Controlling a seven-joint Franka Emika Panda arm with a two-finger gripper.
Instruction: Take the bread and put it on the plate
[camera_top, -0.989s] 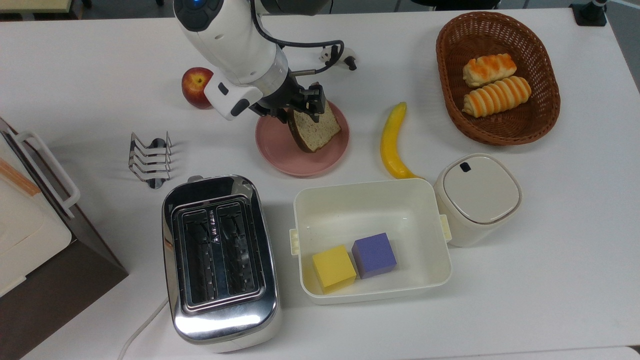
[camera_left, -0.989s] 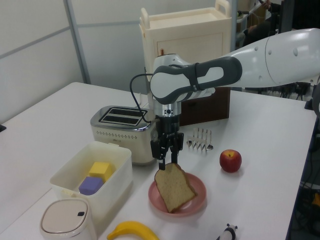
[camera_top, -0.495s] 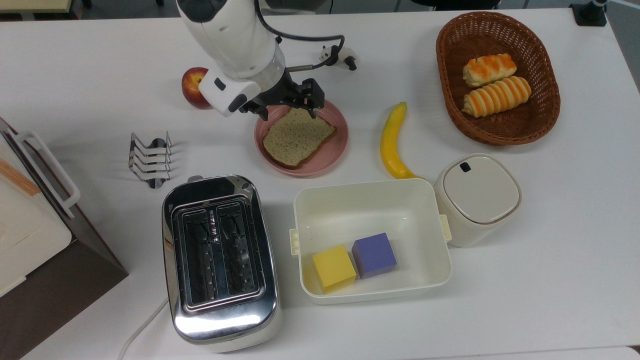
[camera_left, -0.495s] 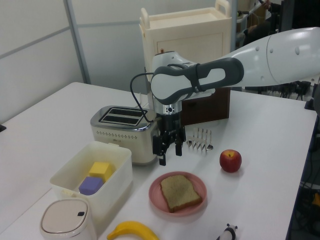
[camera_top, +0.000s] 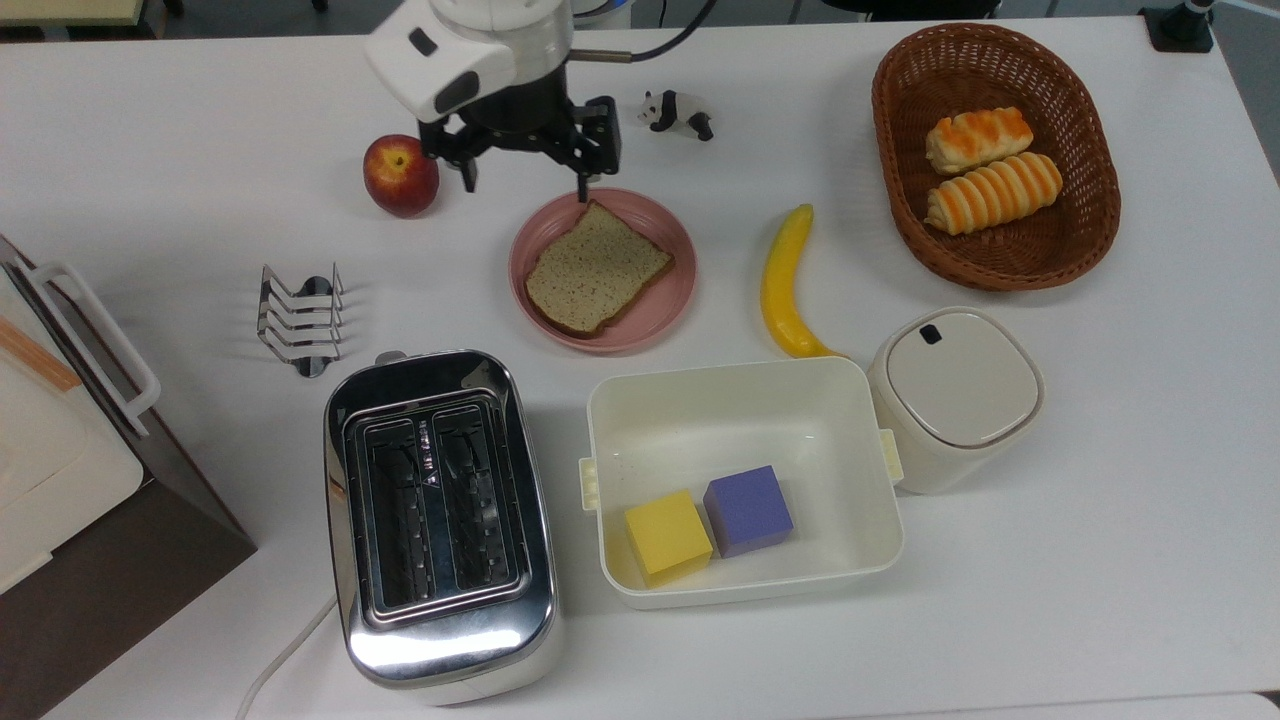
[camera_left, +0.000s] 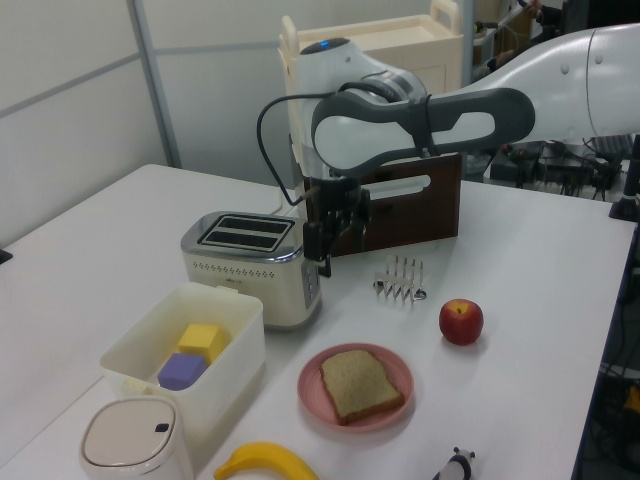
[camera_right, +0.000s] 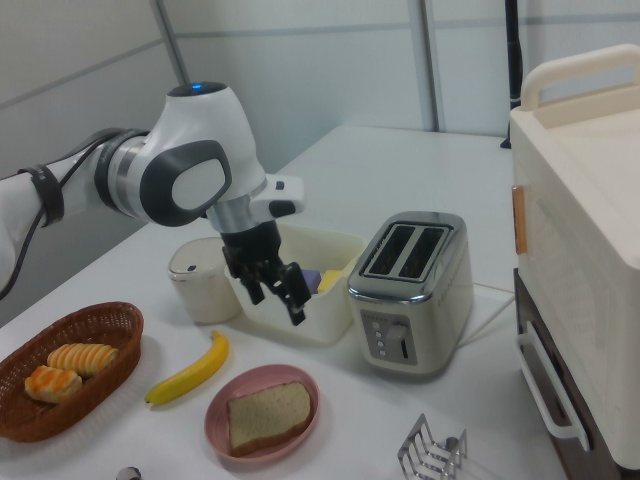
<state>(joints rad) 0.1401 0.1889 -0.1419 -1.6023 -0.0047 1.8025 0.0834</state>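
The bread (camera_top: 597, 271) lies flat on the plate (camera_top: 665, 305), inside the rim, crust all round and no part of it hanging over the edge. The plate sits on the white table (camera_top: 1100, 520), near the middle of the top view.

At about 11 o'clock from the plate in the top view, the gripper (camera_top: 524, 180) hangs raised above the table, clear of both bread and plate. Its jaws stand wide apart and hold nothing; one fingertip (camera_top: 582, 192) shows just over the plate's far rim in the top view, though the left view shows the gripper (camera_left: 324, 262) well above the plate (camera_left: 312, 388).

From the plate, in the top view: an apple (camera_top: 400, 175) at 10 o'clock, a panda figure (camera_top: 676, 111) at 1 o'clock, a banana (camera_top: 784, 285) at 3 o'clock, a white tub (camera_top: 610, 440) at 5 o'clock holding a yellow block (camera_top: 667, 536) and a purple block (camera_top: 748, 510), a toaster (camera_top: 440, 520) at 7 o'clock, and a toast rack (camera_top: 300, 320) at 9 o'clock.
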